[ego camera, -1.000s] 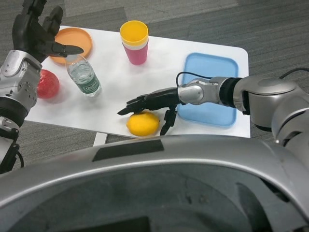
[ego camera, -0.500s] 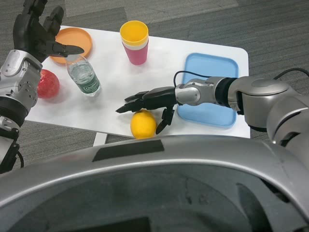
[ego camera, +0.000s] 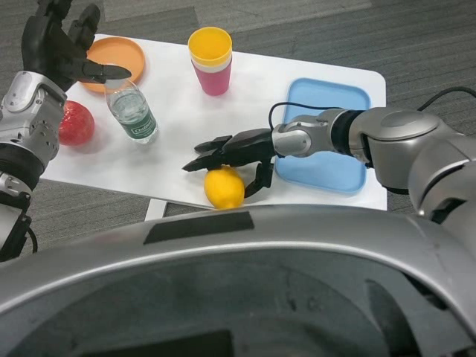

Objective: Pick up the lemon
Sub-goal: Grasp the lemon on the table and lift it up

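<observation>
- Presently, head view: the lemon (ego camera: 224, 187) lies at the near edge of the white table (ego camera: 245, 111), about midway between the table's left and right ends.
- Right hand (ego camera: 232, 154): reaches in from the right and sits directly over the lemon. The fingers (ego camera: 204, 155) extend leftward above the far side of the fruit and are slightly apart; the thumb (ego camera: 262, 178) hangs down just beside the lemon's right side. Whether any finger actually touches the lemon cannot be told. The lemon rests on the table and is not lifted.
- Left hand (ego camera: 61, 46): raised at the far left, above the table's far-left corner, fingers spread, holding nothing.
- Orange plate (ego camera: 123, 56): far left of the table, partly covered by the left hand.
- Water bottle (ego camera: 130, 110): clear, standing upright just near of the plate.
- Red fruit (ego camera: 76, 123): at the left edge of the table, left of the bottle and beside the left forearm.
- Cups (ego camera: 211, 58): a yellow cup stacked in a pink one, upright, at the far middle of the table.
- Blue tray (ego camera: 327, 134): at the right end of the table; the right forearm crosses over its middle.
</observation>
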